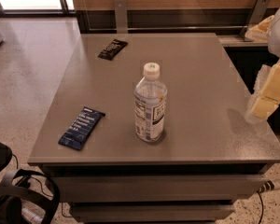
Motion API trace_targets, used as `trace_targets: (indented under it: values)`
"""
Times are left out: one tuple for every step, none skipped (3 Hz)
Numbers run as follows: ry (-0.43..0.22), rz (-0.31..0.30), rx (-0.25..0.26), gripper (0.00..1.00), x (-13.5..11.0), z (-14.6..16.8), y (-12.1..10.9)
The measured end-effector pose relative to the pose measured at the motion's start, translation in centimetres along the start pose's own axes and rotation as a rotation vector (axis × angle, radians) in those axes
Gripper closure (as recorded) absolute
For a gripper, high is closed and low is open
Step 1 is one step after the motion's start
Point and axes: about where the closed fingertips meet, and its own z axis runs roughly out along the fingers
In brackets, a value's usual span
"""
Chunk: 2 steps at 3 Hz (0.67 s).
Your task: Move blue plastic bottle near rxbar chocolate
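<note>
The bottle stands upright, long axis vertical, on the bench a little in from its front edge. The pincer hangs well to the bottle's right, by the bench's right edge, and it is spread wide open. The rxbar lies flat well behind the bottle and somewhat left, so the carry likely runs back-left over bare bench, with the blue bar left of the bottle and off that path.
</note>
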Motion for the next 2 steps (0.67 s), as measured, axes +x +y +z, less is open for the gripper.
trace_targets:
  values:
    - [-0.252,-0.005,0.036,0.00,0.9,1.8,-1.0]
    - [-0.463,-0.026,0.036,0.00,-1.9,2.8,-0.8]
